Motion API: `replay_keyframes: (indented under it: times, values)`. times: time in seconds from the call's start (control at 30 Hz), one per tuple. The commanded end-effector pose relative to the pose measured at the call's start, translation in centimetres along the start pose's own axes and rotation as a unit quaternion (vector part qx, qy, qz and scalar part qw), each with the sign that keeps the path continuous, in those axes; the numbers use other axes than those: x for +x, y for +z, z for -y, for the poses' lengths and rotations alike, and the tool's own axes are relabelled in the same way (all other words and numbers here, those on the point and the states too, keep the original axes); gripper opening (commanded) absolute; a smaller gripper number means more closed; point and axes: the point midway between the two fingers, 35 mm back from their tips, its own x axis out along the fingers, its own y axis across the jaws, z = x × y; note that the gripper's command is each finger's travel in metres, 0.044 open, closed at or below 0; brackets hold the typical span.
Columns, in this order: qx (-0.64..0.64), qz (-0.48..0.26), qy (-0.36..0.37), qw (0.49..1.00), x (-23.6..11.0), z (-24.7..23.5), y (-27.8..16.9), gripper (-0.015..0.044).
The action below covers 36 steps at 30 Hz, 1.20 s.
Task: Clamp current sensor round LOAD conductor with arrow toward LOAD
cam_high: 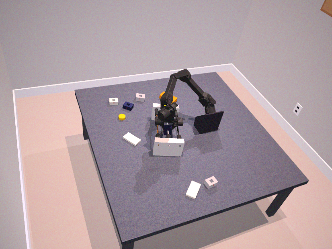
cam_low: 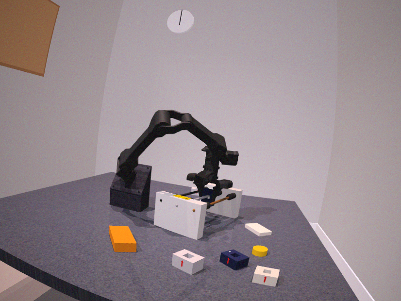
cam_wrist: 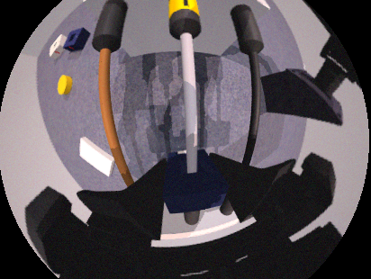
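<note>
Between orange and black conductors, gripper (cam_wrist: 194, 208) clamping navy sensor (cam_wrist: 193, 184) round grey conductor (cam_wrist: 189, 98)

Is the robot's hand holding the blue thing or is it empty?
Holding: the end effector is shut on the blue sensor around the white conductor.

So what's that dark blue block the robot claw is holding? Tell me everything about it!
The dark blue block is the clamp-on sensor. It looks like smooth, hard plastic with angled corners. The gripper is shut on it, black fingers pressing from both sides. It sits around the grey middle wire, which runs up to a yellow-capped end, between the orange wire and the black wire. Whether it has latched, and where its arrow points, can't be seen.
</note>
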Motion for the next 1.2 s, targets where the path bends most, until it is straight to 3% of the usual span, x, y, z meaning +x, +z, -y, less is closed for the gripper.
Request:
replay_keyframes:
  times: [0.0, 0.1, 0.43, 1.17]
  values:
    - [0.000, 0.000, 0.000, 1.000, 0.13, 0.01, -0.01, 0.0000]
    - [0.000, 0.000, 0.000, 1.000, 0.48, 0.00, -0.01, 0.0000]
    - [0.002, -0.001, 0.000, 1.000, 0.11, -0.01, -0.03, 0.0263]
    - [0.002, -0.001, 0.000, 1.000, 0.11, -0.01, -0.03, 0.0266]
